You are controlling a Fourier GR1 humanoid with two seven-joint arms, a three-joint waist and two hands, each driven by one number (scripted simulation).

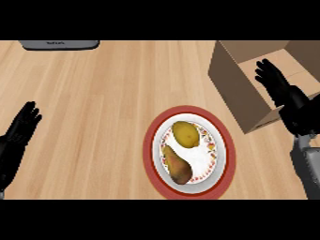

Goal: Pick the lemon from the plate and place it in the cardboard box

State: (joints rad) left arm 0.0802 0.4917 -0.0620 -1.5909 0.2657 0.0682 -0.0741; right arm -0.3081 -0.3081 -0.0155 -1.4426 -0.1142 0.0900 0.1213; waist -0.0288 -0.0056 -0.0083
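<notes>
Head view looks pretty much straight down on a light wooden table (93, 108). Near the middle sits a round plate (221, 154) with a red rim and a patterned white centre. The lemon (185, 133) is on the upper half of that plate, yellowish and oval. Right below it, touching or nearly so, lies a longer yellow-brown fruit (178, 166), maybe a pear or mango, hard to say from this angle.

The cardboard box (239, 89) stands open at the upper right, just beside the plate. The right hand (290, 96) is up over the box's opening, well apart from the lemon, fingers straight and spread a bit, holding nothing. Its grey forearm (318, 171) comes in from the lower right.

The left hand (13, 138) shows at the left edge, fingers up and relaxed, nothing in it, resting well away from the plate.

A dark grey object (58, 44) peeks in at the top left edge.
</notes>
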